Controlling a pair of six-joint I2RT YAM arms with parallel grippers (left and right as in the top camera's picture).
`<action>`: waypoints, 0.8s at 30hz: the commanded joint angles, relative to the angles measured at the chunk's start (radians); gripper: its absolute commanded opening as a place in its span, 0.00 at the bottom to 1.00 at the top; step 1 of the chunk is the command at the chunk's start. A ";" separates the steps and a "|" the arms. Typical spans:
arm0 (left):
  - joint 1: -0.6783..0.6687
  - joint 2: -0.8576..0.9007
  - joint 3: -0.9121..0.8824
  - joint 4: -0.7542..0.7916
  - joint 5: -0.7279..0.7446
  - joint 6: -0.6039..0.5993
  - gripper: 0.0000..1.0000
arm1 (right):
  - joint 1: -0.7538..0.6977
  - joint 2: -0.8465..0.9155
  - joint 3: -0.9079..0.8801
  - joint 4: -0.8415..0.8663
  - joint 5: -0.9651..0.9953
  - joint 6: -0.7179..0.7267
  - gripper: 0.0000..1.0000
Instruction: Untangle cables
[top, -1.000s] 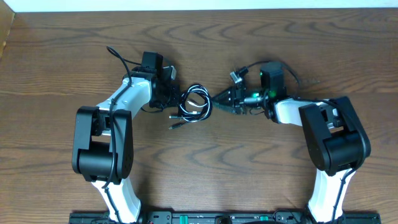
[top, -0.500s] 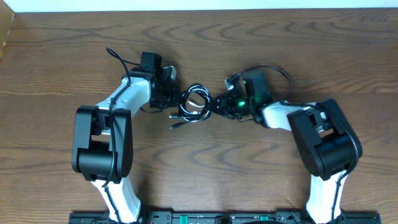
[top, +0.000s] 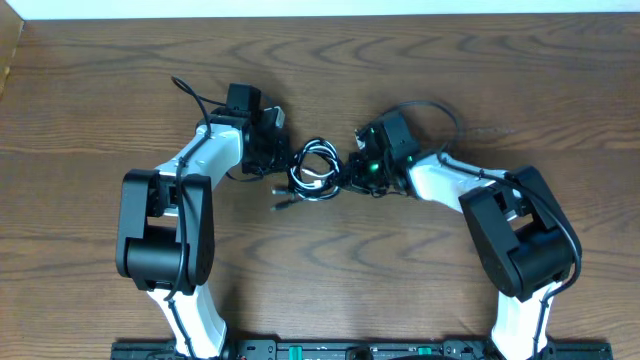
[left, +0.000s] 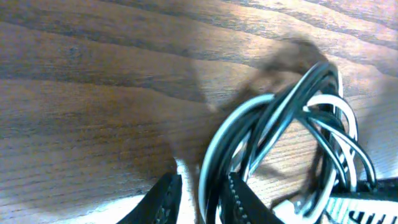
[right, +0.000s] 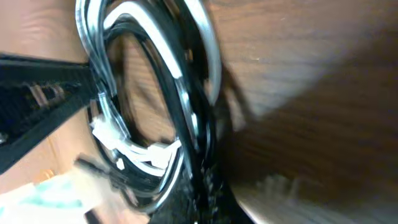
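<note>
Right gripper (top: 350, 172) reached cables (top: 313, 168); open table (top: 450, 60) around.

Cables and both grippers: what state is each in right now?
cables: black and white, looped together in one bundle, not yet untangled.
left gripper: part open at the bundle's left side.
right gripper: shut on cables at the bundle's right edge.

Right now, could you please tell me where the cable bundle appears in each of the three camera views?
Overhead: the cable bundle lies just above the picture's centre.
Left wrist: right half, looping up from the bottom edge.
Right wrist: left of centre, running top to bottom.
Shared landmark: the wood-grain table under it.
</note>
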 joint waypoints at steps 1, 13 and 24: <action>0.001 0.037 -0.008 -0.009 -0.062 -0.005 0.25 | 0.019 0.023 0.090 -0.231 0.216 -0.116 0.01; 0.002 0.037 -0.011 -0.009 -0.093 -0.005 0.25 | 0.121 0.026 0.306 -0.679 0.594 -0.257 0.01; 0.012 -0.061 0.041 -0.142 0.182 0.109 0.35 | 0.092 0.025 0.377 -0.683 0.357 -0.431 0.27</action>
